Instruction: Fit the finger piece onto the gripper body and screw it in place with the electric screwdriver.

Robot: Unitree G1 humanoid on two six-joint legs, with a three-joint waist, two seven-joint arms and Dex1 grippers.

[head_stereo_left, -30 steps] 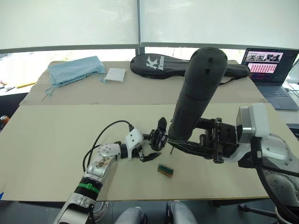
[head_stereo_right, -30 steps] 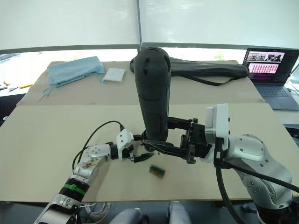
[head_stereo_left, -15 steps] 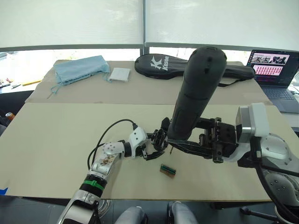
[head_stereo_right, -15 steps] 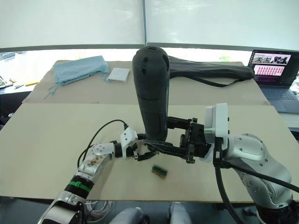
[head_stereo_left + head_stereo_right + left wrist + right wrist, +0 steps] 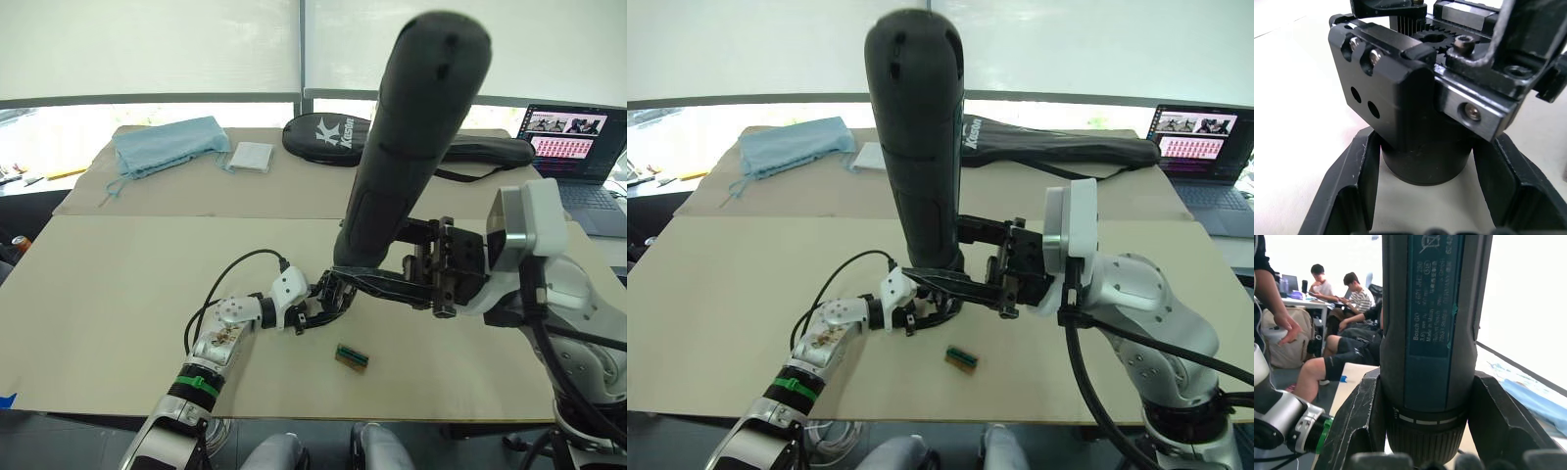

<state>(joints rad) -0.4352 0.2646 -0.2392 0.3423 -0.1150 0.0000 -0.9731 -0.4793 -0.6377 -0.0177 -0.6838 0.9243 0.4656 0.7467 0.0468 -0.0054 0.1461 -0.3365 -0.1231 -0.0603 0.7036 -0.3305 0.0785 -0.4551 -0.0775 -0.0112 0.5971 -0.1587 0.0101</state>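
My right gripper is shut on the electric screwdriver, a thick black cylinder held nearly upright and leaning right at the top. In the right wrist view its fingers clamp the screwdriver just above the collar. The screwdriver's lower end sits right over the gripper body near the table's middle front. My left gripper is shut on the gripper body, with a finger on each side of its round base. The bit is hidden. I cannot make out the finger piece.
A small green and brown block lies on the table just in front of the grippers. At the back are a black racket bag, a blue cloth, a white pad and a laptop. Several seated people show far behind.
My right gripper has lifted the screwdriver and carried it left, so its lower end now stands over the gripper body. The left gripper has barely moved.
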